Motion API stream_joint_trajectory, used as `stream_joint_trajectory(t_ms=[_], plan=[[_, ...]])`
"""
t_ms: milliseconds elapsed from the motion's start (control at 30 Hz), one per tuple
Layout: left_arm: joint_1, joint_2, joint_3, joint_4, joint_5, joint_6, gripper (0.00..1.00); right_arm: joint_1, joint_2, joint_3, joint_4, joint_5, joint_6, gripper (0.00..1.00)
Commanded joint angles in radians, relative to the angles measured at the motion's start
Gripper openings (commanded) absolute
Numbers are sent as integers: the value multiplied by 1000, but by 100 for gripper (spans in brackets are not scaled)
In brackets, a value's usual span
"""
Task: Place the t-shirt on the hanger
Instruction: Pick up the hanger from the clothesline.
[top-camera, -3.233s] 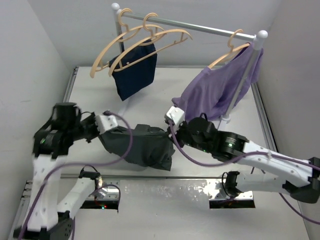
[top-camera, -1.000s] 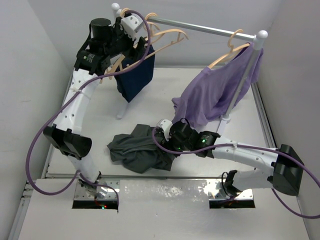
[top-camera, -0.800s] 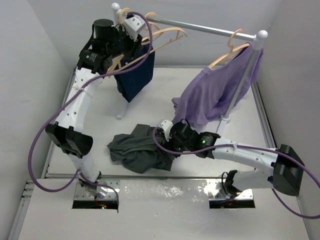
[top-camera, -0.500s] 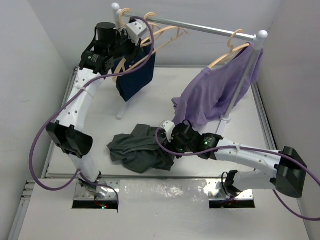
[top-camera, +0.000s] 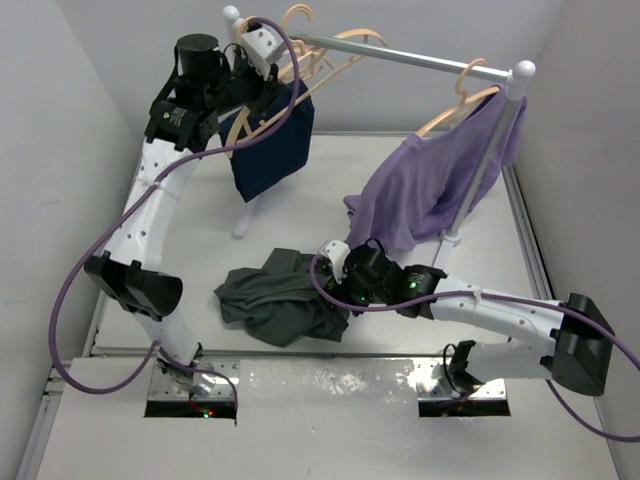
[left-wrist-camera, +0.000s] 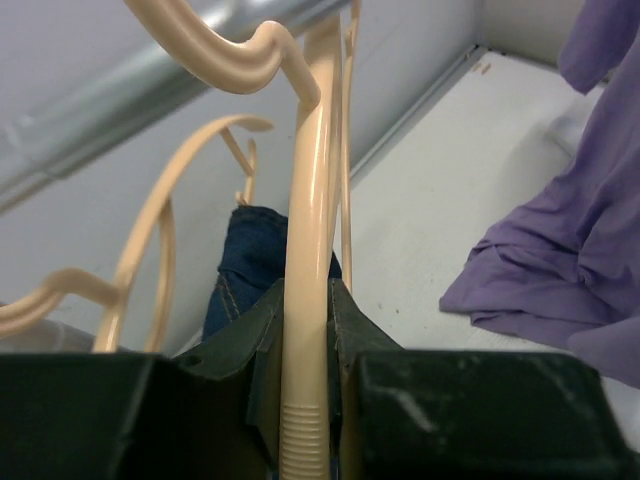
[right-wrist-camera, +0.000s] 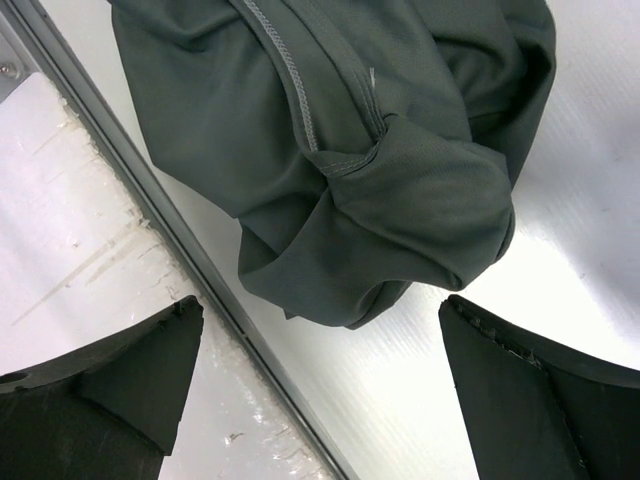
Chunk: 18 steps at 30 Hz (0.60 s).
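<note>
Tan hanger (left-wrist-camera: 305, 300) clamped between left fingers (left-wrist-camera: 262, 345), crumpled charcoal t-shirt (right-wrist-camera: 350, 170) on desk (right-wrist-camera: 565, 225), just beneath wide-spread right fingers (right-wrist-camera: 110, 385)

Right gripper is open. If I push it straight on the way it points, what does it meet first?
The t-shirt: its bunched fold lies straight ahead, between the fingers of the right gripper, with the table under it. The wrist view does not settle how near the cloth is.

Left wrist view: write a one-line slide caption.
Left fingers clamp the hanger near the rail, navy garment beyond, lilac shirt at right.
</note>
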Motion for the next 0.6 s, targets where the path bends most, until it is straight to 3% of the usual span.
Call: stream_joint_trajectory(t_ms=[0,300,567], plan=[[-5,-78,48,57,-1,-11,0,-2,-14,52,-5,23,-28,99],[-5,-271,-244,-81,-40,173,0,-2,-18,146,-138,-6,-115,99],[-5,-535,-549,-246,3,253,0,-2,-19,437,-296,-123,-311,99]])
